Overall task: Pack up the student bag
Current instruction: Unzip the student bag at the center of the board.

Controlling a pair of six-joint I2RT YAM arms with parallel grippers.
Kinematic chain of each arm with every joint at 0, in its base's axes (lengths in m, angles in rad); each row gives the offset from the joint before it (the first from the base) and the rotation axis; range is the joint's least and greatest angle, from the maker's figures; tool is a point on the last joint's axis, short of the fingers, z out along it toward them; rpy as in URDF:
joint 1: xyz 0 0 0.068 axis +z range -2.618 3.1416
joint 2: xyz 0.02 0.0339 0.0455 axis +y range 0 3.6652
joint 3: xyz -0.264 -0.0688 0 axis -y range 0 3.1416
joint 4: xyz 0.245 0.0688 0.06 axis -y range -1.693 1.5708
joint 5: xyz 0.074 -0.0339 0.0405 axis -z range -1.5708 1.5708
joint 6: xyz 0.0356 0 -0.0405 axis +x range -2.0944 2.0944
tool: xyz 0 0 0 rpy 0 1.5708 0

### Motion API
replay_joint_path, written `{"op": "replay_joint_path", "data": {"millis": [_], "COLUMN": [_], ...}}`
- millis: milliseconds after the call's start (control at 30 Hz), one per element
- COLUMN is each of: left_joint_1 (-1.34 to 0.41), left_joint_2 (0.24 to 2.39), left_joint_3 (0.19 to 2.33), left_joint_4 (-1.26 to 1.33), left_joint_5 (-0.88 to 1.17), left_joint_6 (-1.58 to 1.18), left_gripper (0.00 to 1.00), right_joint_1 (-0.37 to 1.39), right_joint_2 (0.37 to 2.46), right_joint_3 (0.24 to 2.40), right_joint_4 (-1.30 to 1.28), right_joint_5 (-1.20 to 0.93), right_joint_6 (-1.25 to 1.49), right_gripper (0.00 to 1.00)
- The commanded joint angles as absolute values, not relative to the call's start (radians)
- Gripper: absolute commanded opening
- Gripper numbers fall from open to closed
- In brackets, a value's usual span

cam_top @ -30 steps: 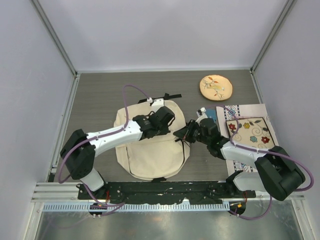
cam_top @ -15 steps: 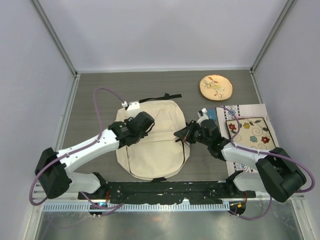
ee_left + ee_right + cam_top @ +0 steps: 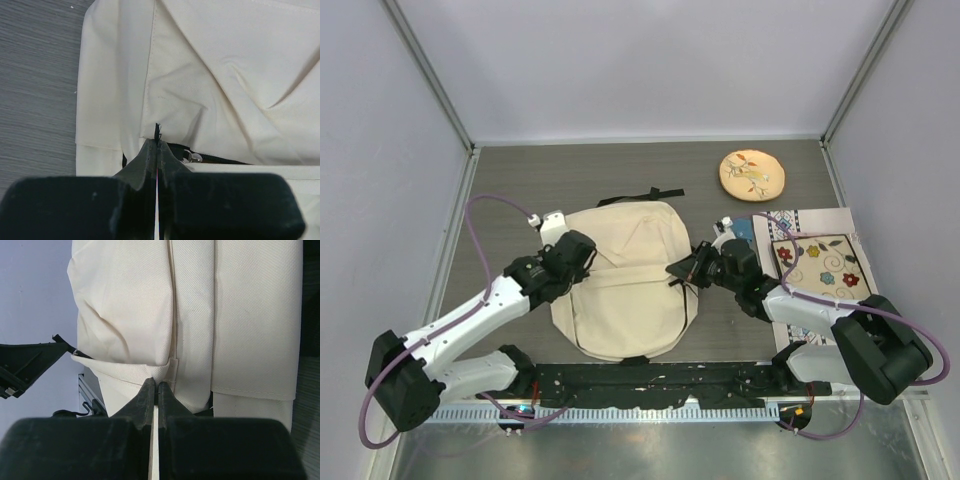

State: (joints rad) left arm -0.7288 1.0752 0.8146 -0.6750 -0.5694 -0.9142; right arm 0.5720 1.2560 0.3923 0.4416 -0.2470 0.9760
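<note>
The student bag [image 3: 625, 285], a large cream fabric backpack, lies flat in the middle of the table. My left gripper [image 3: 570, 258] is at its left edge. In the left wrist view its jaws are shut on a thin black zip pull [image 3: 158, 131], with the metal slider [image 3: 193, 158] and the dark zip line just right of the tips. My right gripper [image 3: 680, 270] is at the bag's right edge. The right wrist view shows that gripper [image 3: 155, 384] shut on a fold of the bag's cream fabric [image 3: 150, 371] beside a seam.
A round tan embroidered disc [image 3: 752, 174] lies at the back right. A floral patterned mat [image 3: 817, 262] sits on the right, with a blue item [image 3: 742, 228] at its back-left corner. A black strap [image 3: 645, 194] trails behind the bag. Walls enclose the table.
My left arm has swept left across the bag, from its upper middle to its left edge, jaws staying shut. The right gripper has held its place at the right edge.
</note>
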Motion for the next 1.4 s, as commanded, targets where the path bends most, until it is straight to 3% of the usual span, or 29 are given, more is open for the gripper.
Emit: {"op": "replay_joint_path", "data": {"millis": [0,33,100,133,233,400,567,900,1367], "left_joint_1": [-0.699,-0.699,-0.699,-0.699,-0.699,-0.699,-0.699,-0.699,-0.699], "left_joint_2": [1.095,1.100,1.100,1.098,1.082,1.023,0.959,0.808,0.799], "left_joint_3": [0.816,0.818,0.819,0.825,0.830,0.827,0.836,0.793,0.785], "left_joint_4": [-0.759,-0.761,-0.761,-0.762,-0.762,-0.784,-0.833,-0.851,-0.762], "left_joint_5": [-0.654,-0.652,-0.644,-0.641,-0.635,-0.627,-0.632,-0.643,-0.491], "left_joint_6": [-0.900,-0.902,-0.900,-0.900,-0.907,-0.916,-0.936,-0.959,-0.867], "left_gripper": [0.10,0.33,0.44,0.54,0.77,0.96,1.00,1.00,1.00], "right_joint_1": [0.561,0.561,0.560,0.558,0.554,0.532,0.447,0.239,0.146], "right_joint_2": [1.223,1.215,1.177,1.158,1.069,0.953,0.959,1.054,1.048], "right_joint_3": [0.397,0.402,0.417,0.425,0.477,0.555,0.614,0.626,0.557], "right_joint_4": [0.405,0.391,0.332,0.302,0.171,-0.061,-0.181,-0.204,-0.115], "right_joint_5": [-0.213,-0.207,-0.180,-0.166,-0.072,0.135,0.250,0.080,0.098], "right_joint_6": [0.953,0.945,0.931,0.911,0.856,0.776,0.750,0.778,0.834], "right_gripper": [0.09,0.21,0.36,0.50,0.71,0.81,0.84,0.85,0.85]}}
